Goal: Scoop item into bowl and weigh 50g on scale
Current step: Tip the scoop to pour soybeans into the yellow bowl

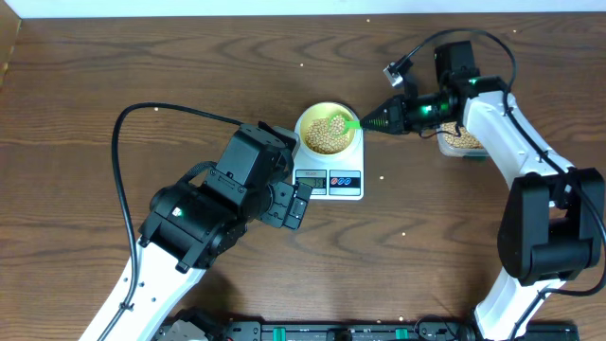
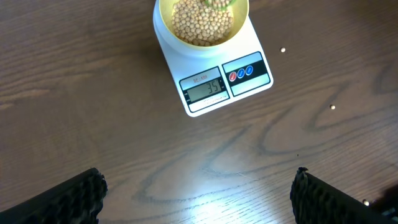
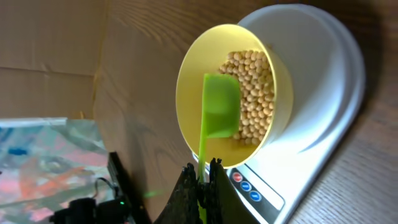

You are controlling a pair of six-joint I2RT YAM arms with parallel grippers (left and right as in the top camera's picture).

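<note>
The pale yellow bowl (image 1: 329, 131) sits on the white scale (image 1: 329, 180) and holds a heap of tan beans (image 1: 328, 133). The scale's display (image 2: 206, 88) reads 35. My right gripper (image 1: 386, 118) is shut on a green scoop (image 3: 219, 114), whose head hangs over the bowl (image 3: 186, 93) above the beans (image 3: 254, 93). My left gripper (image 2: 198, 198) is open and empty over bare table in front of the scale (image 2: 255, 43). The bowl (image 2: 163, 25) and beans (image 2: 202, 22) also show in the left wrist view.
A clear tub of beans (image 1: 461, 142) stands right of the scale, partly under my right arm. A few stray beans (image 2: 283, 50) lie on the wooden table. The scale's red and blue buttons (image 2: 242, 72) face the front.
</note>
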